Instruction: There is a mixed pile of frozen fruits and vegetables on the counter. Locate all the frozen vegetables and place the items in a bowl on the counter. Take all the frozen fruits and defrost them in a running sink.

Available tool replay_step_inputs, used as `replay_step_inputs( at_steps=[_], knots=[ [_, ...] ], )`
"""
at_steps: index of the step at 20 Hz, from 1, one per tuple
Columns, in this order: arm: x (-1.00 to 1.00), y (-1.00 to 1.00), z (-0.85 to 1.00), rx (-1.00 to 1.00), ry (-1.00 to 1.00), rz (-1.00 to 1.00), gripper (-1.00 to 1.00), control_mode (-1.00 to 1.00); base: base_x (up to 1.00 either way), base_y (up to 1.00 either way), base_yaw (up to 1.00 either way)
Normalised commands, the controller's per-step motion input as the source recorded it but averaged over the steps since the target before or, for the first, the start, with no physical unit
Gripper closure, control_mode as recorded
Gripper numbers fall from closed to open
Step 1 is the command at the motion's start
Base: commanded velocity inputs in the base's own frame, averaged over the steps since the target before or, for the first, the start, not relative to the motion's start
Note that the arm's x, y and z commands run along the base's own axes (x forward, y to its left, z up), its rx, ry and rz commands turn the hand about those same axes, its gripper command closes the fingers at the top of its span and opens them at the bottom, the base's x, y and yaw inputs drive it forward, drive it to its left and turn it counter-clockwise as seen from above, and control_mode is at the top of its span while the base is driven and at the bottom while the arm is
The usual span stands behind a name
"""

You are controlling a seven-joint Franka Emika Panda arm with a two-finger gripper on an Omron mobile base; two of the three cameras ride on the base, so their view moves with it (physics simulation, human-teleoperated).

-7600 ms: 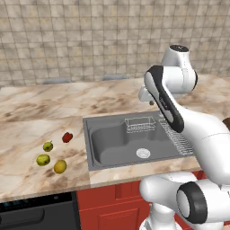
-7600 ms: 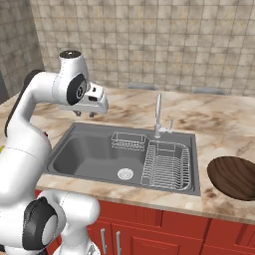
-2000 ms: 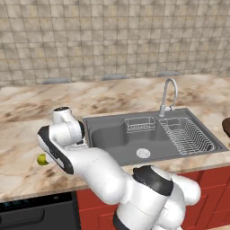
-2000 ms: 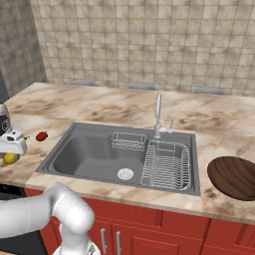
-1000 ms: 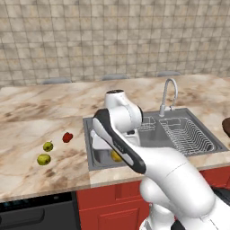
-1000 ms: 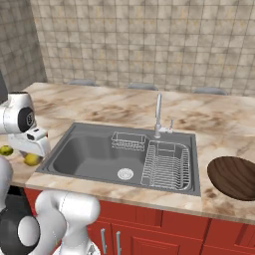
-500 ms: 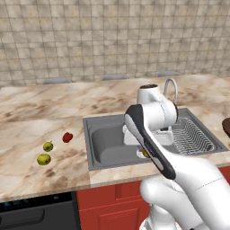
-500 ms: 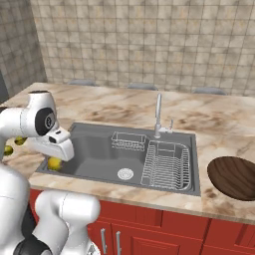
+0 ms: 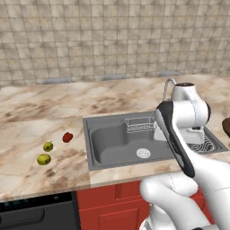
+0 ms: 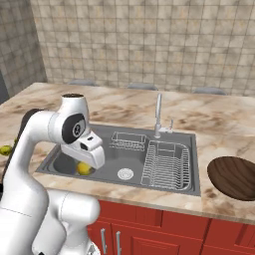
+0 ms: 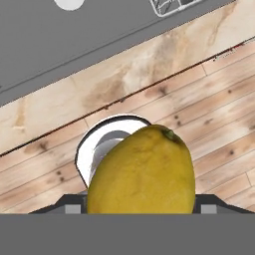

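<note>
Hand view: gripper (image 11: 141,211) closed on yellow-orange fruit (image 11: 142,172), sink (image 11: 60,45) at 11 o'clock. Left base view: 2 fruits (image 9: 44,159) on counter (image 9: 27,134).

Matt grey steel sink (image 9: 112,148), polished marbled stone counter (image 10: 219,122), dark wooden bowl (image 10: 234,178), waxy yellow-orange fruit (image 11: 144,172), chrome faucet (image 10: 158,115).

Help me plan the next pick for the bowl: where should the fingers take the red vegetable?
Probably from straight above, fingers closing across the middle of the red vegetable: it is small and roundish, low on the flat counter, and the nearest green fruit lies apart from it.
</note>
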Motion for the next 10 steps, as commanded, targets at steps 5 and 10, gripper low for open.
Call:
replay_step_inputs(
  at_steps=[5, 10],
  knots=[
    [-0.04, -0.7, 0.22, 0.02, 0.0, -0.02, 1.0, -1.0, 0.0, 0.0, 0.0],
    [0.0, -0.79, 0.11, 0.0, 0.0, 0.0, 1.0, -1.0, 0.0, 0.0, 0.0]
  ],
)
